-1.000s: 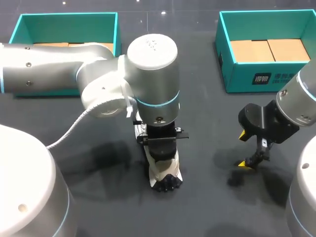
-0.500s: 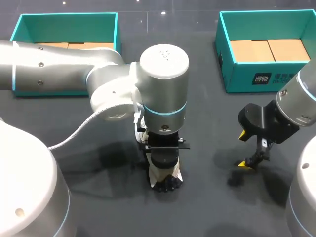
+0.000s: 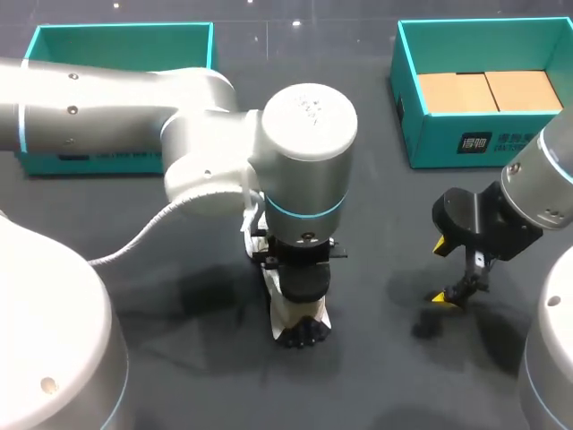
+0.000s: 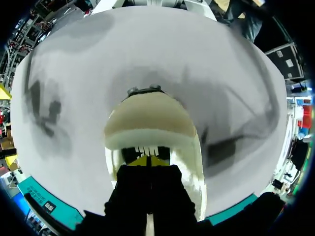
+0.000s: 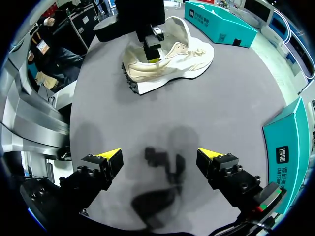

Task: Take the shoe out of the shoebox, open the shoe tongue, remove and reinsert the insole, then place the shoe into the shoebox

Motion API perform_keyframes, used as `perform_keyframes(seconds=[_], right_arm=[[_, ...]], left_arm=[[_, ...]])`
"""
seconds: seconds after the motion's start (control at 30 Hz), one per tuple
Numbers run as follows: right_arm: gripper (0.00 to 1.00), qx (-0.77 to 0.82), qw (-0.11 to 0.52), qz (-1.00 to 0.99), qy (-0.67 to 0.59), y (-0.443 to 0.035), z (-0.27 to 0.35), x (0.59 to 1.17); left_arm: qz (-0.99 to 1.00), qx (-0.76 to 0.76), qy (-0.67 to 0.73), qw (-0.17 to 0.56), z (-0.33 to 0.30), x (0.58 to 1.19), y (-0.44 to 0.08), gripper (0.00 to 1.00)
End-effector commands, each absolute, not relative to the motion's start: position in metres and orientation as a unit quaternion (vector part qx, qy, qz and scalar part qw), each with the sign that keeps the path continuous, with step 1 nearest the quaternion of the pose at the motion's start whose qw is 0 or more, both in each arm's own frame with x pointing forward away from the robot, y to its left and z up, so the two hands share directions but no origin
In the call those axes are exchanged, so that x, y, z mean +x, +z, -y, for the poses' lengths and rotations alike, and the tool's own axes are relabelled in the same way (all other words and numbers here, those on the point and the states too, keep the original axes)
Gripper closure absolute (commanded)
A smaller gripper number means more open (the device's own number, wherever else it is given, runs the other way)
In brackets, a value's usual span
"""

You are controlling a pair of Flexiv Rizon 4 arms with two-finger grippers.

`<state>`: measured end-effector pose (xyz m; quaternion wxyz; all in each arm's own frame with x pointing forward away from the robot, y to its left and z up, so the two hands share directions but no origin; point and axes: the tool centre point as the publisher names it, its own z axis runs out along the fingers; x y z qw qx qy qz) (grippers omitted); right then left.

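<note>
Yellow-tipped left end effector (image 4: 147, 161) clenched inside cream shoe (image 4: 147, 118), right end effector (image 5: 160, 155) released, spread wide

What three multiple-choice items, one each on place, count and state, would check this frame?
1. Where is the shoe? A. inside a box B. on the table, under the left gripper C. lifted in the air
2. How many teal shoeboxes are there? A. one B. two C. three
3. How is the right gripper? A. open, holding nothing B. shut on the shoe C. shut on an insole
Key: 1 B, it lies on the tabletop; 2 B, left shoebox and right shoebox; 3 A, its yellow tips stand wide apart.
</note>
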<state>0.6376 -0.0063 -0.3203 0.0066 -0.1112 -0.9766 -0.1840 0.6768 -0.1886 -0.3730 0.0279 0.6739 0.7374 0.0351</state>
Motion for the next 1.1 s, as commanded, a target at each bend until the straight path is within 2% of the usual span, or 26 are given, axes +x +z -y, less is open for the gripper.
perform_keyframes(seconds=[0.03,0.37,1.03,1.1], right_arm=[[0.0,-0.111,0.005,0.977,-0.184,-0.32,0.007,0.636],[0.0,-0.111,0.005,0.977,-0.184,-0.32,0.007,0.636],[0.0,-0.111,0.005,0.977,-0.184,-0.32,0.007,0.636],[0.0,-0.111,0.005,0.977,-0.184,-0.32,0.007,0.636]], left_arm=[[-0.745,0.663,0.045,0.068,0.167,0.677,-0.351,1.0],[-0.768,0.632,0.06,0.085,0.17,0.694,-0.345,1.0],[-0.796,0.594,0.089,0.079,0.18,0.701,-0.366,1.0],[-0.796,0.593,0.092,0.078,0.18,0.703,-0.367,0.89]])
